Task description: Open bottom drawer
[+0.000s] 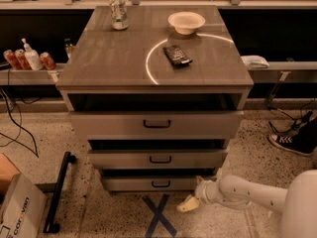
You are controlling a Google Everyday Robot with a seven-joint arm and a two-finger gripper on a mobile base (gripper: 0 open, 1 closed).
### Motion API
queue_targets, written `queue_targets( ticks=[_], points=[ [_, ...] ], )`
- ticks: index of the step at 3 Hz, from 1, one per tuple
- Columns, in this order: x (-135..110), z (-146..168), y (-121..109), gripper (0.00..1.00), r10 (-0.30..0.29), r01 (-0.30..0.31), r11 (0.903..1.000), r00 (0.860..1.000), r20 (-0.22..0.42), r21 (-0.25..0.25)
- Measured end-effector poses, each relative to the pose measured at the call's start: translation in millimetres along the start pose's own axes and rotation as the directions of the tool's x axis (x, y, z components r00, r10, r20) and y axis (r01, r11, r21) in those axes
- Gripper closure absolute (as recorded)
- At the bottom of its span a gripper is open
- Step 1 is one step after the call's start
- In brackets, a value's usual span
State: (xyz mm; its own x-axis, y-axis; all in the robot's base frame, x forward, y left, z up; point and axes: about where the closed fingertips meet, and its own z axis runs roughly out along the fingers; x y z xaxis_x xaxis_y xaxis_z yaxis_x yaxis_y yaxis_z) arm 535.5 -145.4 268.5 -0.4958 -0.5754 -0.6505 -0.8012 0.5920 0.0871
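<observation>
The bottom drawer (133, 183) is the lowest of three grey-beige drawers in the cabinet, with a small black pull handle (161, 184) on its flat front. It sits nearly flush with the drawer above. My gripper (190, 201) is at the end of the white arm (247, 193) that comes in from the lower right. It is low, just above the floor, to the right of and slightly below the handle, not touching the drawer.
The middle drawer (158, 158) and top drawer (156, 124) stand above. On the cabinet top are a bowl (186, 22), a dark packet (177, 55) and a can (118, 12). A blue X (158, 217) is taped on the floor. A cardboard box (20, 211) and a black bar (58, 192) lie at left; shoes (292, 142) are at right.
</observation>
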Motion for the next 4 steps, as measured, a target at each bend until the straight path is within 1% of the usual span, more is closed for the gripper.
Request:
queue_targets(
  ticks=[1, 2, 3, 4],
  points=[
    [3.9, 26.4, -32.1, 0.00, 0.014, -0.014, 0.9998, 1.000, 0.019, -0.016],
    [6.4, 51.5, -59.9, 0.00, 0.027, -0.027, 0.9991, 0.999, 0.021, -0.032],
    [10.4, 77.5, -78.5, 0.00, 0.045, -0.044, 0.9974, 0.999, 0.013, -0.057],
    [22.4, 92.4, -77.3, 0.18, 0.072, -0.073, 0.9933, 0.997, -0.011, -0.089]
  ],
)
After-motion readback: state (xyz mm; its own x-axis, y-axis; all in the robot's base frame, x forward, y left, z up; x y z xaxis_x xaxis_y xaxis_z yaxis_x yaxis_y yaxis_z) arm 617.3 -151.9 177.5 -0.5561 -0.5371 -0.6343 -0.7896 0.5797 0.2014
